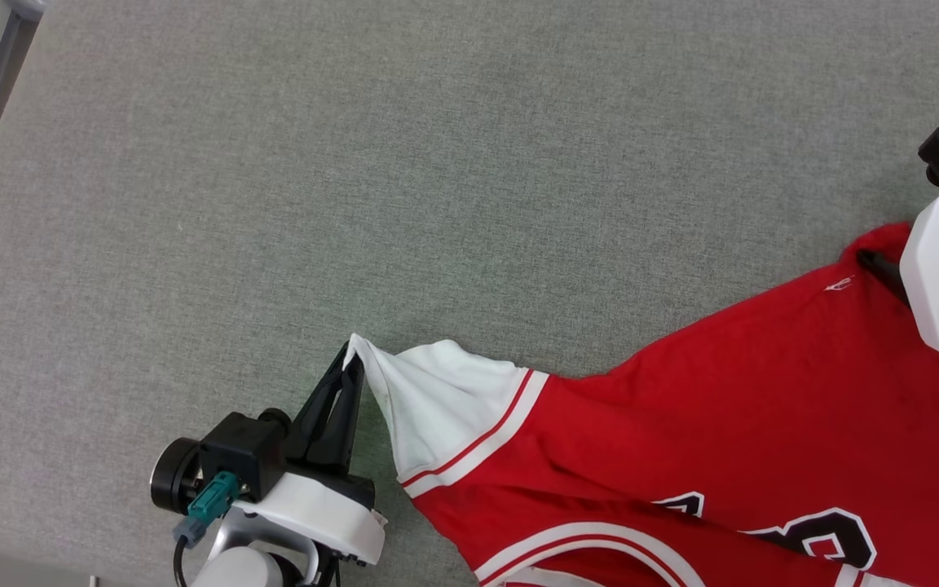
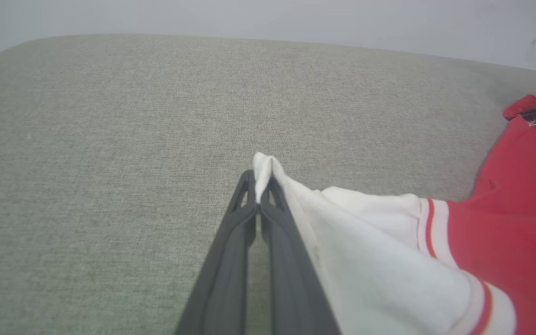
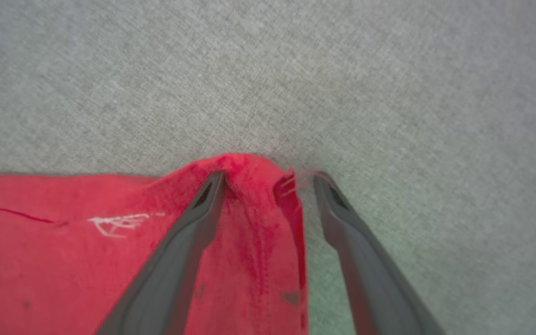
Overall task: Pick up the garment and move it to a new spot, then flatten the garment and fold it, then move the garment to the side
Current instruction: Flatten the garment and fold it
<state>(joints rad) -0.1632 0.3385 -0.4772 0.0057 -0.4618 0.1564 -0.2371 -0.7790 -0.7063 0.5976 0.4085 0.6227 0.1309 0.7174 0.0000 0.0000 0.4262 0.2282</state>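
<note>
Head view: the left gripper (image 1: 350,360) pinches the shirt (image 1: 763,391) by its white sleeve tip (a small peak); the right gripper (image 3: 270,176) stands spread, straddling a red corner on grey fabric (image 1: 437,163).

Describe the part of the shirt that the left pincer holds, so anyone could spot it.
On the grey-green fabric surface, a red garment lies toward the right. Its short sleeve stretches left to a peak pinched in the shut left pincer. Alone among the red cloth it is plain white, edged by red-and-white stripes.
</note>
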